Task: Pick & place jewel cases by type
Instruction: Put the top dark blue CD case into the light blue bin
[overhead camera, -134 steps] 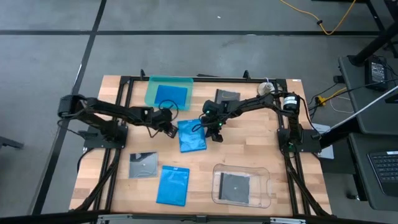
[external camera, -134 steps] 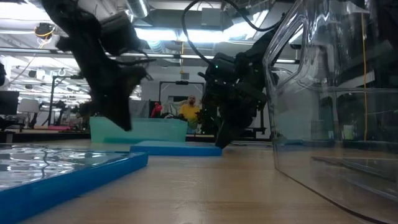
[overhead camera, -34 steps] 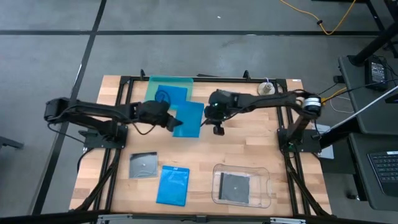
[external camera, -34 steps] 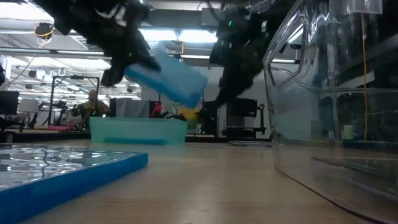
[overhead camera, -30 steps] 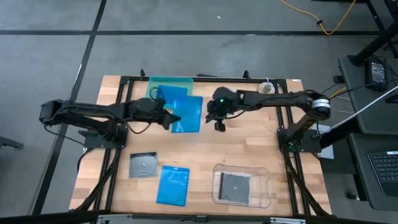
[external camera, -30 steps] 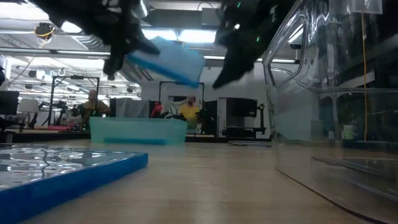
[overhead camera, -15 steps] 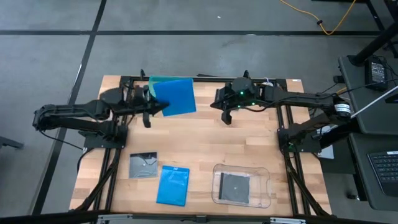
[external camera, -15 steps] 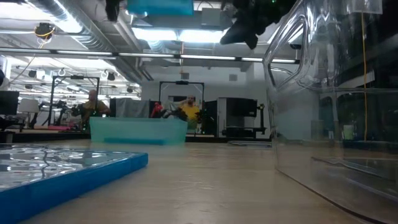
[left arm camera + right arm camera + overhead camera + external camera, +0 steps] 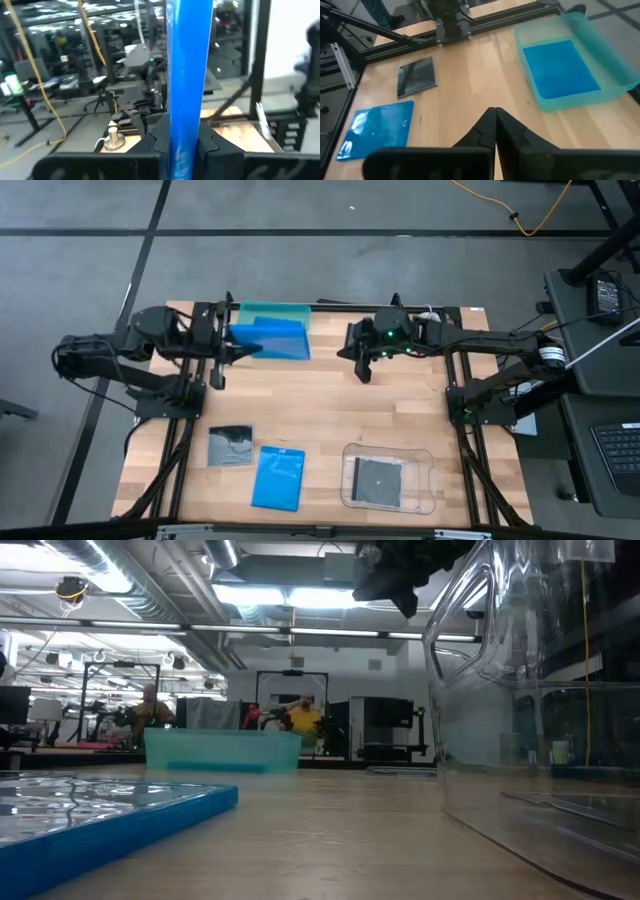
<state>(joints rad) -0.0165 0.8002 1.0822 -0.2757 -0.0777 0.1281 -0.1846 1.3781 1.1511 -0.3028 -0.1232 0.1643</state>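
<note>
Blue case (image 9: 270, 340) held raised over the teal tray (image 9: 290, 312) at the surface's far edge, clamped edge-on in the left gripper (image 9: 184, 145) fingers, right gripper (image 9: 364, 368) raised mid-surface near the far edge, fingers pressed together, nothing held.

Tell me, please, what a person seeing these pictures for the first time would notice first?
Probably the bright blue case that the left gripper holds in the air over the teal tray at the table's far edge; another blue case already lies in that tray. After that, the large clear tray near the front edge, with a dark square case in it. The right gripper is shut and holds nothing.
</note>
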